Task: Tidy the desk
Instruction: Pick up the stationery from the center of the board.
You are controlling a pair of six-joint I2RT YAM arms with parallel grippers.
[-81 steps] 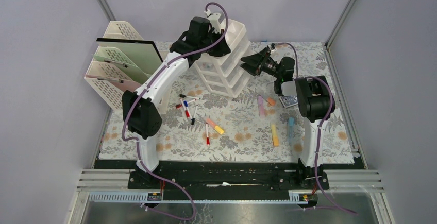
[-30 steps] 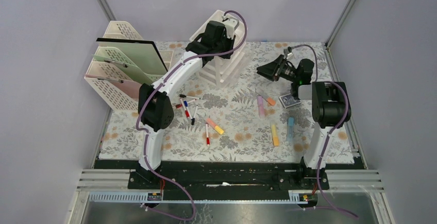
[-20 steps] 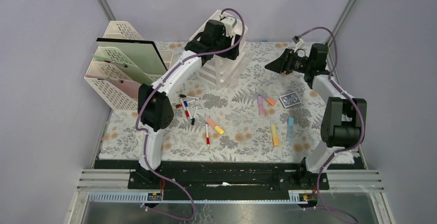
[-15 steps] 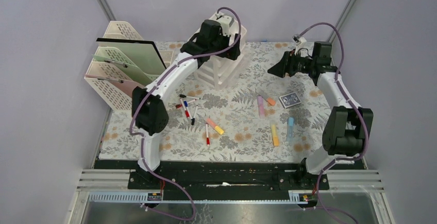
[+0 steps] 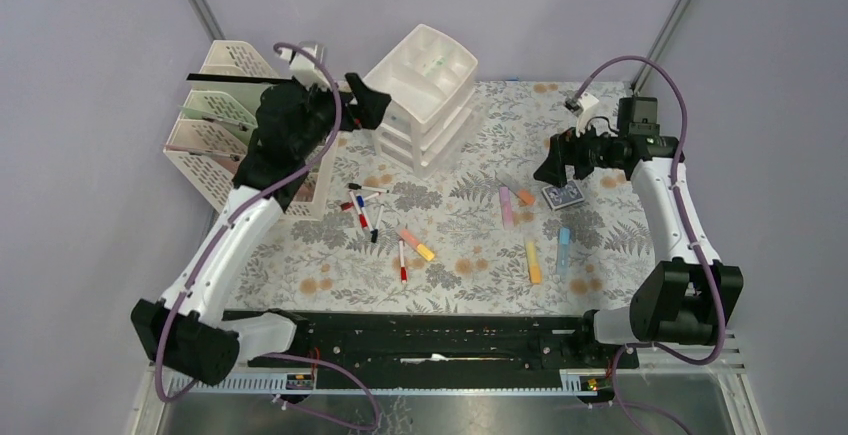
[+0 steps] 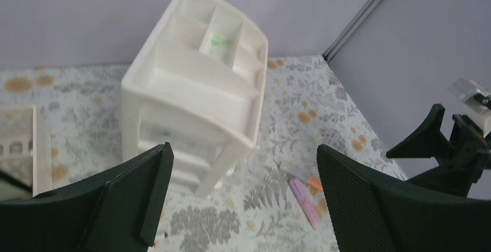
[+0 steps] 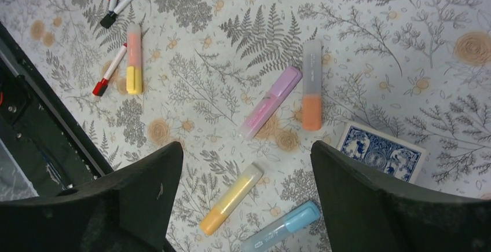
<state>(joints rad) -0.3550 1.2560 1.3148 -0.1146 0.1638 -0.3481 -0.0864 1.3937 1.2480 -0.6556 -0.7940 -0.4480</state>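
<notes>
Pale fern-and-flower cloth desk [image 5: 470, 245] fills centre, sorting unfinished. Left gripper [image 5: 368, 107] at 11 o'clock near white plastic drawer unit [image 5: 425, 95], jaws wide, empty. Right gripper [image 7: 246, 148] at 2 o'clock, spread, empty, over pink plastic highlighter [image 7: 271, 101]. Likely between picks; next: descend, straddle barrel.
</notes>
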